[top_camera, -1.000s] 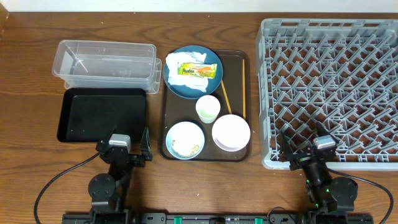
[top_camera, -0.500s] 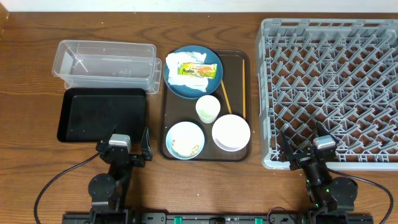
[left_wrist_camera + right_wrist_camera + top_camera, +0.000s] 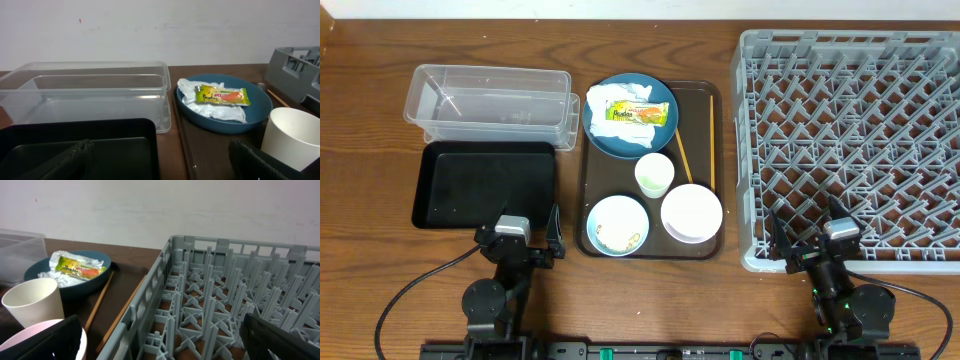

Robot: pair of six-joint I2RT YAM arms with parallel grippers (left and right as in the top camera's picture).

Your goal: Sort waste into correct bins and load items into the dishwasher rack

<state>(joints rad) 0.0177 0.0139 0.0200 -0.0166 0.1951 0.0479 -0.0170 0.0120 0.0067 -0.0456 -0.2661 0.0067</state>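
My left fingers (image 3: 60,160) stand wide apart with nothing between them. My right fingers (image 3: 45,342) are spread even wider and are also empty.

The left gripper (image 3: 518,245) sits low at the 6 o'clock edge of the black tray (image 3: 485,185) and points toward 12 o'clock. The right gripper (image 3: 817,250) sits at the 6 o'clock rim of the dishwasher rack (image 3: 850,140), near its 7 o'clock corner, and also points toward 12. Both arms are folded down at the 6 o'clock side of the table (image 3: 370,120).

Findings on the task items:
- The black tray is shallow, rectangular and bare.
- The clear tub (image 3: 490,100) touches the black tray at its 12 o'clock side.
- The brown serving tray (image 3: 695,120) lies at 3 o'clock of both bins.
- The dark blue plate (image 3: 605,140) is at the serving tray's 11 o'clock. It carries the crumpled tissue (image 3: 605,100), and the snack wrapper (image 3: 640,113) lies flat on top of the tissue.
- The pale cup (image 3: 654,175) stands upright at the tray's centre.
- The light blue bowl (image 3: 617,225) is at 7 o'clock, with whitish scraps (image 3: 620,240) inside it.
- The white bowl (image 3: 691,212) is at 5 o'clock, just beside the cup.
- The chopsticks (image 3: 682,155) lie along the 3 o'clock side of the tray, one slanted and one near the rim.
- The rack is a grey peg lattice at the table's 3 o'clock and holds nothing.
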